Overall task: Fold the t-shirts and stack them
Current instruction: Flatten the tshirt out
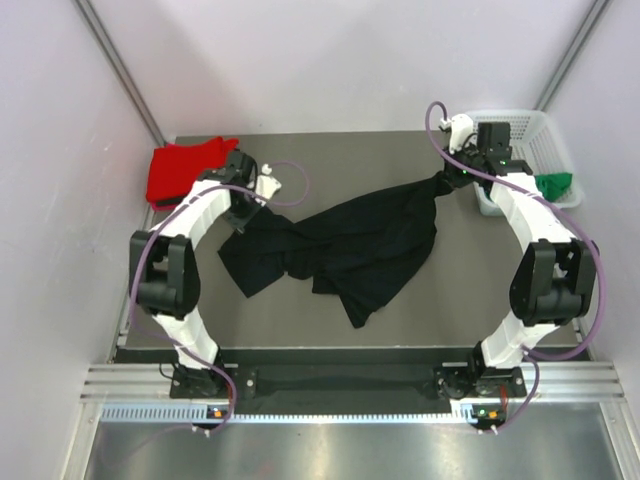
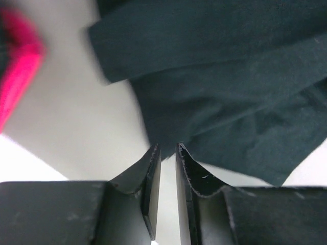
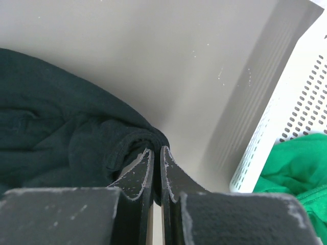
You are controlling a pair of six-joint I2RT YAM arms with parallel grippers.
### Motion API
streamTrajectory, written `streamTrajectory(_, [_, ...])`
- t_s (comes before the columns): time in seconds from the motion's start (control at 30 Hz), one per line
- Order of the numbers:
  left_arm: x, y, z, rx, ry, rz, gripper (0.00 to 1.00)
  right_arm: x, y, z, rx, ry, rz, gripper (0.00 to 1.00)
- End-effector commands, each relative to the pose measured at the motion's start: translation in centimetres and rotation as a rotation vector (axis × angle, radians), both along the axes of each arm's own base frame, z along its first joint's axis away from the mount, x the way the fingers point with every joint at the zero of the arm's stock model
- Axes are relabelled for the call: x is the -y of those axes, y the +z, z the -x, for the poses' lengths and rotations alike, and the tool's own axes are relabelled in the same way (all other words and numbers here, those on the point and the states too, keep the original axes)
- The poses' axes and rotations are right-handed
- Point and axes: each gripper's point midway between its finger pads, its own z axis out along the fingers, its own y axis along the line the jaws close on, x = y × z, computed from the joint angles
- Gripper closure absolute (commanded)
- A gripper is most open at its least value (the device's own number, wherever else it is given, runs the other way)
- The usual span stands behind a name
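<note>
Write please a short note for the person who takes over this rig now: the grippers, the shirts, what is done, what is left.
Left gripper: jaws slightly apart, nothing between them, at the left edge of the black cloth t-shirt.
Right gripper: shut on that shirt's far right corner.
Red cloth t-shirt: folded flat in the far left corner.
Green cloth t-shirt: in the white plastic mesh basket.
Done: folded stack with the red shirt on top.
Left: spread and fold the black shirt, then the green one, then stack.

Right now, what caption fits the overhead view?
Right tool pinching the black t-shirt by a corner; red t-shirt at far left, green t-shirt in the white basket.
</note>
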Motion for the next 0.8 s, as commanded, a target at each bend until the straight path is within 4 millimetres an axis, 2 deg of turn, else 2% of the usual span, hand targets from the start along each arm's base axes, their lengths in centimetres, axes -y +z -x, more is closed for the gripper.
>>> streamTrajectory(0.0, [0.6, -3.6, 0.8, -0.138, -0.049, 0.021, 0.77, -1.0, 2.7, -0.6, 0.070, 0.019, -0.028, 1.00])
streamTrajectory(0.07, [0.7, -4.8, 0.0, -0.173, -0.055, 0.013, 0.83, -1.0, 2.7, -0.6, 0.065, 0.023, -0.022, 1.00])
streamTrajectory(0.23, [1.5, -5.9, -1.5, -0.198, -0.074, 0.034, 0.82, -0.7, 2.8, -0.4, 0.072, 0.014, -0.006, 1.00])
streamTrajectory(0.37, [2.4, -5.7, -4.1, -0.170, -0.080, 0.055, 0.82, -0.5, 2.4, 0.2, 0.070, 0.011, 0.000, 1.00])
streamTrajectory(0.43, [2.9, -6.2, -4.5, -0.197, -0.086, 0.071, 0.82, -0.4, 2.0, 0.5, 0.067, 0.008, 0.008, 1.00])
streamTrajectory(0.47, [3.1, -5.4, -5.6, -0.171, -0.087, 0.079, 0.82, -0.3, 1.6, 0.7, 0.059, 0.005, 0.013, 1.00])
streamTrajectory(0.53, [3.7, -5.4, -6.9, -0.159, -0.094, 0.090, 0.82, -0.1, 1.3, 0.7, 0.057, 0.001, 0.022, 1.00])
streamTrajectory(0.6, [4.2, -5.5, -7.6, -0.154, -0.105, 0.094, 0.81, 0.0, 1.1, 0.6, 0.055, -0.002, 0.026, 1.00])
streamTrajectory(0.63, [4.3, -6.3, -7.8, -0.168, -0.103, 0.090, 0.80, 0.0, 1.0, 0.5, 0.055, -0.004, 0.028, 1.00])
streamTrajectory(0.7, [4.8, -5.7, -9.3, -0.133, -0.105, 0.090, 0.78, 0.1, 1.3, 0.3, 0.058, -0.007, 0.030, 1.00])
streamTrajectory(0.77, [5.3, -4.7, -11.6, -0.048, -0.095, 0.102, 0.72, 0.1, 1.6, -0.2, 0.066, -0.009, 0.031, 1.00])
